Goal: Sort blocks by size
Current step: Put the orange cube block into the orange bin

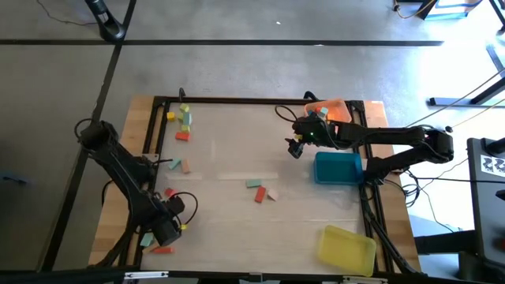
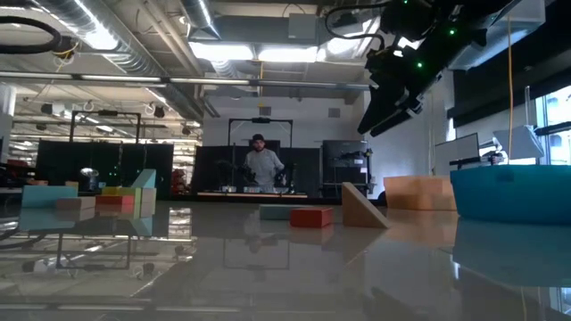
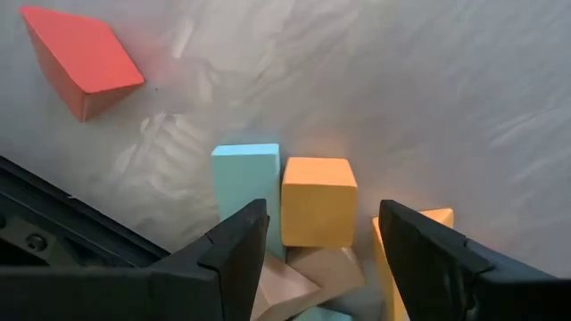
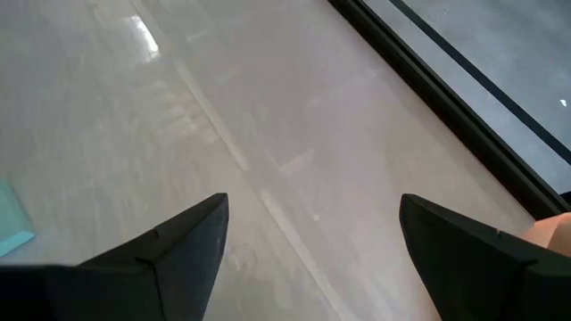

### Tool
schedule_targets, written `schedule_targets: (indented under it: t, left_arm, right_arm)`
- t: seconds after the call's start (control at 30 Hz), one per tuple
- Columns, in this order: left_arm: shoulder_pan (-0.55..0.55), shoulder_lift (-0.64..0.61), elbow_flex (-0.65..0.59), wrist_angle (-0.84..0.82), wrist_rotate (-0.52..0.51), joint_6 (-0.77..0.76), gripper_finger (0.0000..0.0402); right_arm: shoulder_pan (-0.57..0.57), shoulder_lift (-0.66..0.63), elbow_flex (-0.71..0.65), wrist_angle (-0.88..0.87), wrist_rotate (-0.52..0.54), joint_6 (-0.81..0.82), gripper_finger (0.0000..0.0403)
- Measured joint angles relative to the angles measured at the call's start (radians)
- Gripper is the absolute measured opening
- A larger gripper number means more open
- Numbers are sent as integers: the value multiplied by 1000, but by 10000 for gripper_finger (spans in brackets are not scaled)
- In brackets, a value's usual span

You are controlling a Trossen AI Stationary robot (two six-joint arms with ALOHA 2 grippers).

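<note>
Behind the table, the low view showed a workshop with ceiling lights and a person standing at a far bench. The table was pale, framed in black rail, with wooden strips down both sides.

The blocks were small painted wooden pieces lying in four loose groups. At the upper left of the high view sat a cluster of yellow, green, teal and red ones. One tan-and-teal pair lay left of centre. Three more, teal, red and tan, lay at the middle of the frame. The last group sat at the lower left, under the left gripper; how many lay there was hard to count from above.

The left gripper's jaws stood well apart, holding nothing. In its wrist view an orange cube lay between the fingertips, a light-blue bar touching it, tan pieces below, and a red block well apart at the upper left.

The right gripper hung above the table at the upper right of centre, jaws wide and empty.

Three trays lay along the right side: orange, blue and yellow.
</note>
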Motion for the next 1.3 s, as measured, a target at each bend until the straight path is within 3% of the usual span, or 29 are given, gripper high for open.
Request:
schedule_targets:
  t: [0.4,0.67,0.93,1.03,1.3]
  left_arm:
    - [0,101,0,35,29,81,199]
    - [0,105,0,30,33,134,117]
    - [23,92,6,26,25,194,114]
    - [39,55,21,10,-27,242,114]
    - [104,-62,39,18,-312,423,114]
  right_arm:
    - [0,0,0,-1,0,0,326]
    - [0,2,0,-16,25,-6,326]
    - [-3,27,-1,-53,76,-8,326]
    - [-1,27,-1,-34,29,-20,326]
    - [37,27,-1,159,-217,-67,326]
